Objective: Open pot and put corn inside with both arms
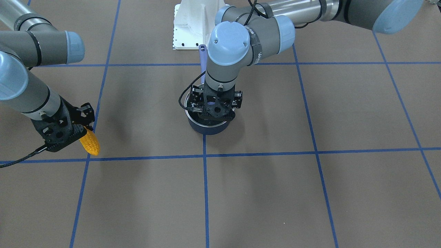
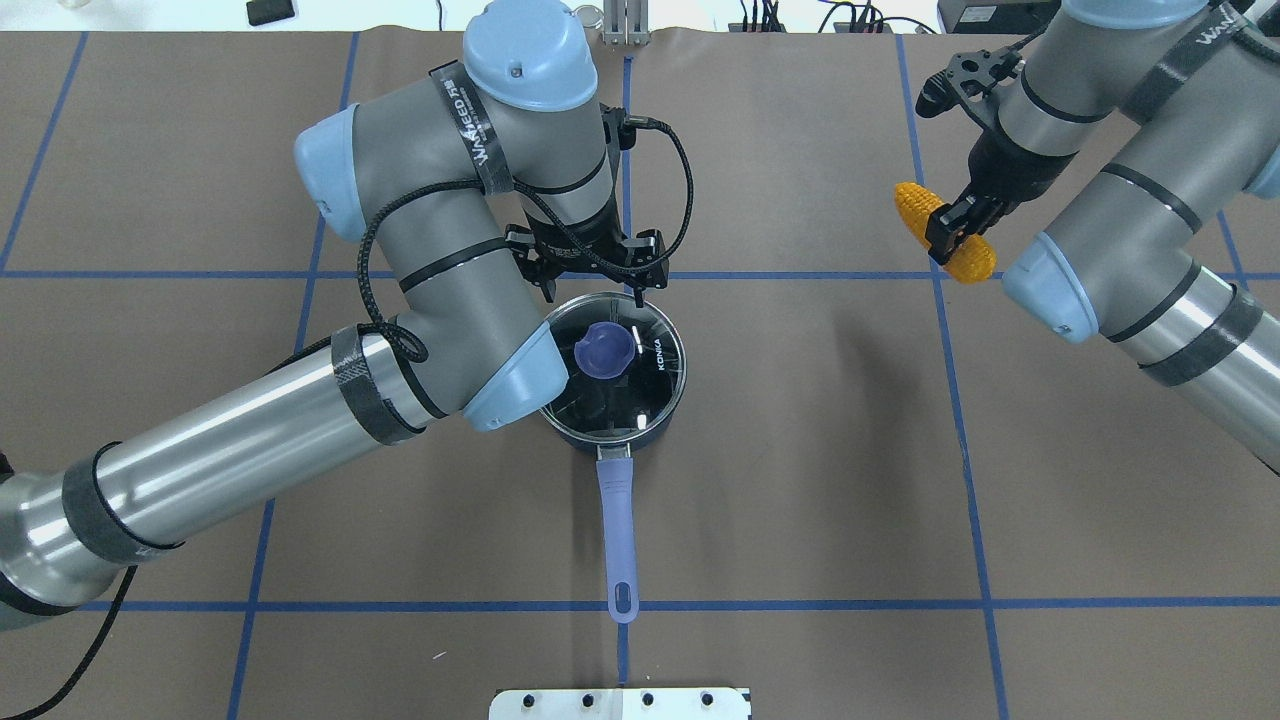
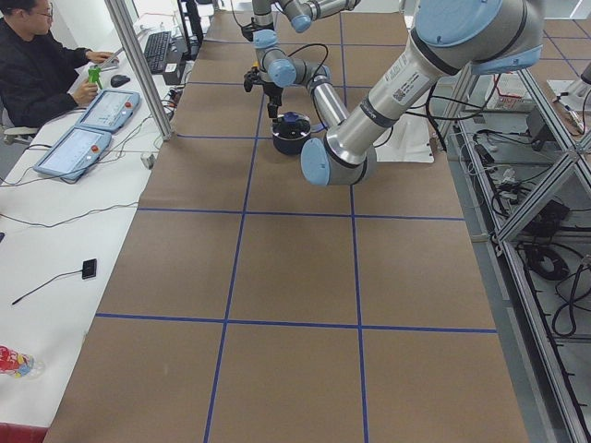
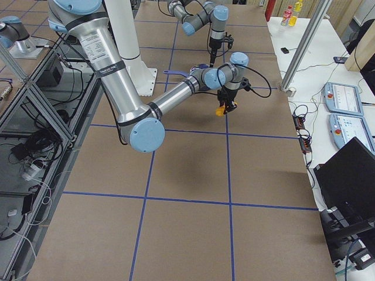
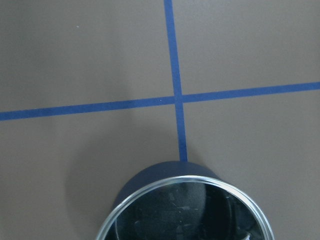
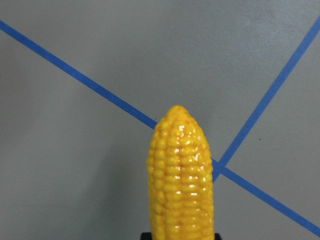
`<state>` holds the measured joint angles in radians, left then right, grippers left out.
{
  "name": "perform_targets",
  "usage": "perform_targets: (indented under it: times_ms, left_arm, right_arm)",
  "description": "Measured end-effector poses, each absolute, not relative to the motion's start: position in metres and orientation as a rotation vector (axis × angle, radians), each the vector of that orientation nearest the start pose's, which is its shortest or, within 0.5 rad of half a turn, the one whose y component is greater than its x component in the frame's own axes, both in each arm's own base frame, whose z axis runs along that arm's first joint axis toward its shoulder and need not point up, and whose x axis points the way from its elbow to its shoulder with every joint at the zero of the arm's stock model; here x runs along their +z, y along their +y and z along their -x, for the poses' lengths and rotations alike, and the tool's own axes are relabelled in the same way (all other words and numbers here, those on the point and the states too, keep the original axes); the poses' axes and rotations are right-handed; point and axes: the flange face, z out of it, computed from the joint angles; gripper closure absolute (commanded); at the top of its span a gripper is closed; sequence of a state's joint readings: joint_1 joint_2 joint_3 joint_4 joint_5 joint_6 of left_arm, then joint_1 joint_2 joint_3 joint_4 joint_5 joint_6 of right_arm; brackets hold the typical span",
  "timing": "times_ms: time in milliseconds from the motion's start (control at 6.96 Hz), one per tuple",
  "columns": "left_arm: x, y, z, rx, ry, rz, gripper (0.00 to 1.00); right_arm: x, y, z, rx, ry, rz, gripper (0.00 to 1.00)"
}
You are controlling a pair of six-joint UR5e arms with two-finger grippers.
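Right gripper [image 2: 958, 228]: clenched on corn [image 6: 182, 175], kept well apart from pot [image 1: 206, 129], likely until lid [image 2: 650, 385] is lifted.
Left gripper [image 1: 214, 116]: hung over lid for lifting; fingers spread wide open.

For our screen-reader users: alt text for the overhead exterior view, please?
The left gripper hangs over the navy pot, glass lid on, at the centre of the table. At far right, the right gripper holds the yellow corn.
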<state>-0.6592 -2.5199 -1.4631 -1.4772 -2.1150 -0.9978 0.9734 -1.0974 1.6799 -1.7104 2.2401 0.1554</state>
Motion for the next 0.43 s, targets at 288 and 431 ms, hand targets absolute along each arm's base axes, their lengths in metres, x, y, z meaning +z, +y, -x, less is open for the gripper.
perform_targets:
  times_ms: [288, 431]
  left_arm:
    - [0.1136, -0.5100, -0.5388, 0.119, 0.890, 0.012, 0.02]
    - [0.1154, -0.5085, -0.5402, 0.119, 0.888, 0.016, 0.04]
  right_arm:
    - [0.3531, -0.5724, 0.3066, -0.568, -0.779, -0.154, 0.69]
    - [0.3539, -0.5720, 0.3081, -0.569, -0.777, -0.152, 0.69]
